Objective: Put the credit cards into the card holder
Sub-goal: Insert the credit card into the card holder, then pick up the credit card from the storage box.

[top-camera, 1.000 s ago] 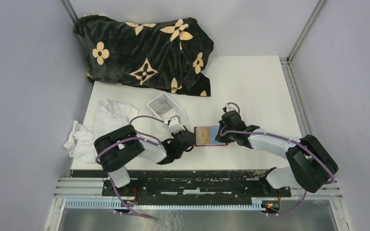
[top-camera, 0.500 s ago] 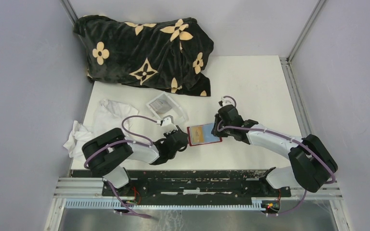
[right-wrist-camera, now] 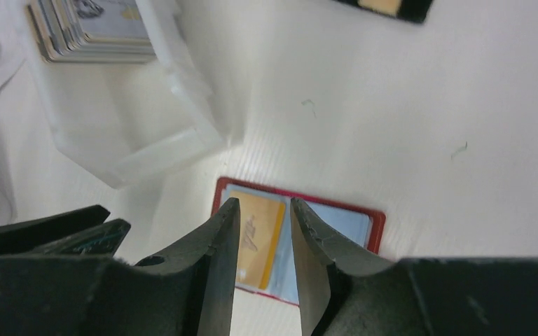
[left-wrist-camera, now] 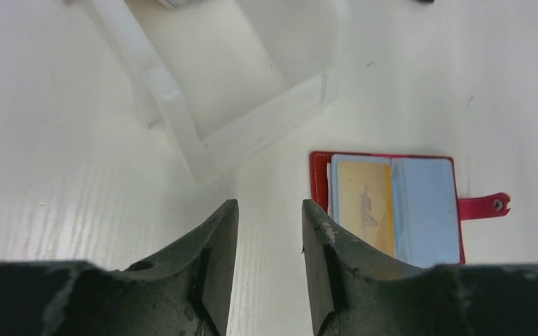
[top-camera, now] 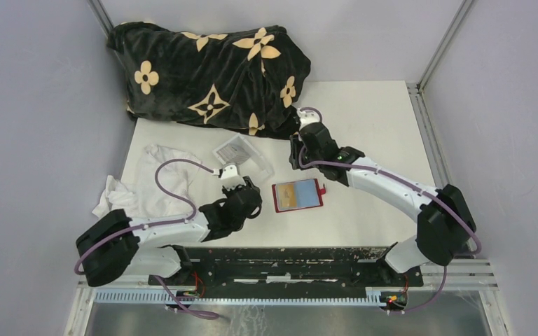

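The card holder point(top-camera: 297, 195), a red wallet, lies open and flat on the white table, its snap tab point(left-wrist-camera: 482, 206) to the right. A yellow-orange credit card point(left-wrist-camera: 364, 206) and a light blue one point(left-wrist-camera: 424, 210) lie in it. My left gripper point(top-camera: 247, 194) sits just left of it, open and empty point(left-wrist-camera: 270, 204), its fingers over bare table. My right gripper point(top-camera: 302, 155) hangs above and behind it, open and empty point(right-wrist-camera: 265, 203); between its fingers the wallet point(right-wrist-camera: 375, 224) and the yellow-orange card point(right-wrist-camera: 259, 238) show below. More grey cards point(right-wrist-camera: 91, 28) are stacked in the clear box.
A clear plastic box point(top-camera: 242, 157) stands behind the left gripper, close to the wallet's back left. A white cloth point(top-camera: 147, 182) lies at the left edge. A black blanket with tan flowers point(top-camera: 210, 70) fills the back left. Grey walls close in both sides.
Both grippers have opened and let go of the wallet. The left has drawn back to the left; the right has lifted away toward the back. The wallet has shifted a little left.
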